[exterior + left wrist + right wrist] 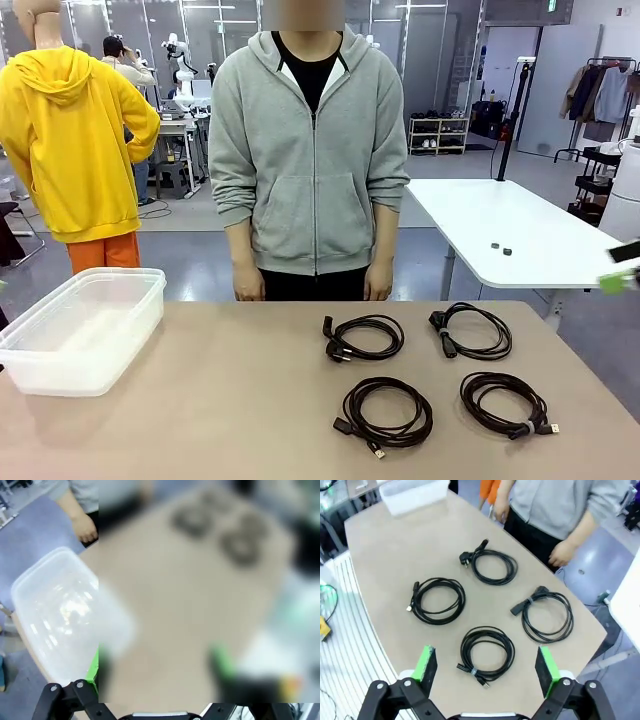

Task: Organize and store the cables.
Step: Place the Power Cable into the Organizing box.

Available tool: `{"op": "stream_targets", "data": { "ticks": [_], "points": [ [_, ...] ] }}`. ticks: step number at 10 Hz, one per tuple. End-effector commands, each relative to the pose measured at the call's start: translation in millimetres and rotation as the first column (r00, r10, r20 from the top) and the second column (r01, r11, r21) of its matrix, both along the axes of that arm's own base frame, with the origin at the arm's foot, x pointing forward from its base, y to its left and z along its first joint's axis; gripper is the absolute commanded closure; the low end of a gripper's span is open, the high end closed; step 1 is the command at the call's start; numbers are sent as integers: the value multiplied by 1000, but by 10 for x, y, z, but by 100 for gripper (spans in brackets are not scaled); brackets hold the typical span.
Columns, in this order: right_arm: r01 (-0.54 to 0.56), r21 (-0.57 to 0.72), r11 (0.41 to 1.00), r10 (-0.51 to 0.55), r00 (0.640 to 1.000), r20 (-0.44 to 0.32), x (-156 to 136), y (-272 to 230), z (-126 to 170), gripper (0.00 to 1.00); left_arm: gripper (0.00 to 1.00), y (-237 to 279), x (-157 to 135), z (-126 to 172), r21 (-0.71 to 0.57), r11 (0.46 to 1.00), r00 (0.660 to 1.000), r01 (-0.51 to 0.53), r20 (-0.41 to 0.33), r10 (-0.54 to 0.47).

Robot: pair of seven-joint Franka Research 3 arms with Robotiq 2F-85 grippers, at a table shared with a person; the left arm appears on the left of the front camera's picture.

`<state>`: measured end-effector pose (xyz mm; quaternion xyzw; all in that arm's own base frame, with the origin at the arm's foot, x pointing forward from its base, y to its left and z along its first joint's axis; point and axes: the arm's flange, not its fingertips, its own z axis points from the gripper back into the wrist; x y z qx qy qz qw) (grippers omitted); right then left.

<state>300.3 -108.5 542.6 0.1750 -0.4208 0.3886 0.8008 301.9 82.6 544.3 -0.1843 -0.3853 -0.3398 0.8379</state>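
Note:
Several cables, each a black coil, lie on the right half of the tan table (230,400): two in a far row (365,337) (472,330) and two in a near row (388,410) (505,402). The right wrist view looks down on the same coils (492,565) (437,600) (547,615) (486,652). My right gripper (486,666) hangs open high above the nearest coil, holding nothing; one of its green pads (612,283) shows at the right edge of the front view. My left gripper (157,670) is open and empty, above the table beside the container.
A clear plastic container (85,325) stands empty at the table's far left, also in the left wrist view (60,615). A person in a grey hoodie (310,150) stands at the far edge, hands (562,555) down. A white table (510,230) stands behind on the right.

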Motion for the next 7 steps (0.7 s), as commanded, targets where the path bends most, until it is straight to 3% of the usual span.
{"op": "stream_targets", "data": {
  "ticks": [1,5,6,7],
  "points": [
    [49,77,996,-52,998,36,-377,-237,-281,0,0,211,-173,-92,-68,996,997,-53,48,56],
    [159,122,980,-159,987,-8,-438,-496,-399,0,0,299,-94,-179,-116,985,991,-125,22,129],
    [144,95,985,-143,990,-11,-380,-718,-113,0,0,491,-189,40,-98,987,991,-127,34,131],
    [144,95,985,-143,990,-11,-380,-718,-113,0,0,491,-189,40,-98,987,991,-127,34,131]
  ]
}}
